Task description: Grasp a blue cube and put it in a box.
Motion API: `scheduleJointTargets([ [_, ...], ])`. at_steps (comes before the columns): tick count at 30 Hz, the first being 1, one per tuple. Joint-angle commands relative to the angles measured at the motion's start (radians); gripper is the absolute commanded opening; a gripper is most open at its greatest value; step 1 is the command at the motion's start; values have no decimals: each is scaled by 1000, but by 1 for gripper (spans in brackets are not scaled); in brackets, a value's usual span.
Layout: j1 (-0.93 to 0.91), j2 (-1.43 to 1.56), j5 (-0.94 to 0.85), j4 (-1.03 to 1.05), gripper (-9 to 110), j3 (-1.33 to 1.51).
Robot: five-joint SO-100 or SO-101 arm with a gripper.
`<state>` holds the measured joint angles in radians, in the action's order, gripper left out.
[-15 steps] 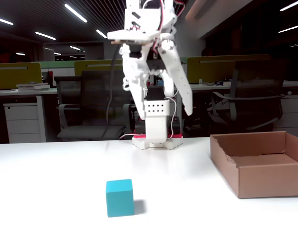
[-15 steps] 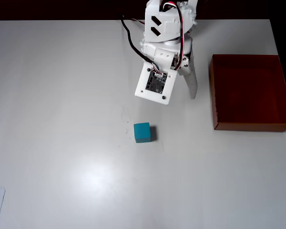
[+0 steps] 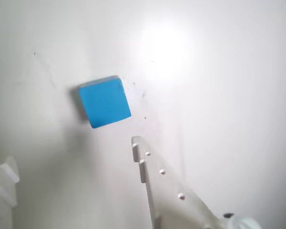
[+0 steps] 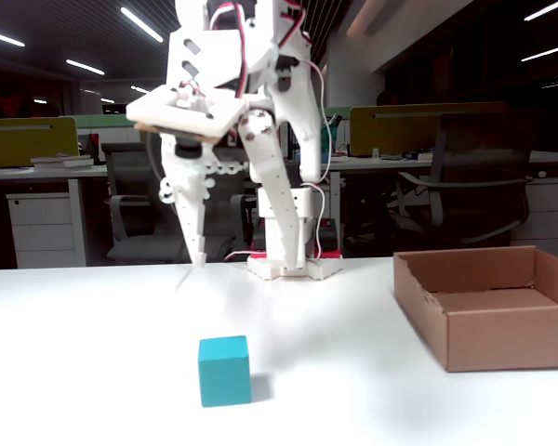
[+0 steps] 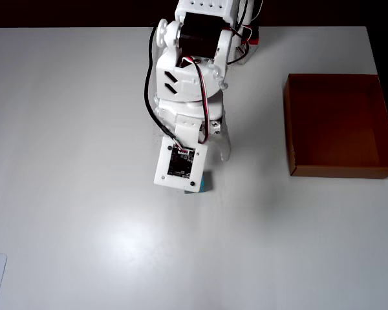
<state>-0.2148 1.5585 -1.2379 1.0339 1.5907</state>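
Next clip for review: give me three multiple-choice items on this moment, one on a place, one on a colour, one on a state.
1. Where is the blue cube?
A. in the box
B. on the table
C. held in the air

2. What colour is the box?
A. brown
B. white
C. green

3. How is the end effector?
A. shut on the cube
B. open, holding nothing
C. inside the box

Answers:
1 B, the fixed view shows the cube resting on the white table.
2 A, its cardboard walls are brown in the fixed and overhead views.
3 B, the fingers stand apart above the table, with the cube untouched.
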Motion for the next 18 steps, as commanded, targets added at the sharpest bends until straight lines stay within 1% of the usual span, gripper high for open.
scheduleJointTargets([
  [1,-23,-21,-72,-31,30,-66],
  [6,-58,-107,-124,-87,30,-66],
  [18,-60,-235,-115,-163,28,-66],
])
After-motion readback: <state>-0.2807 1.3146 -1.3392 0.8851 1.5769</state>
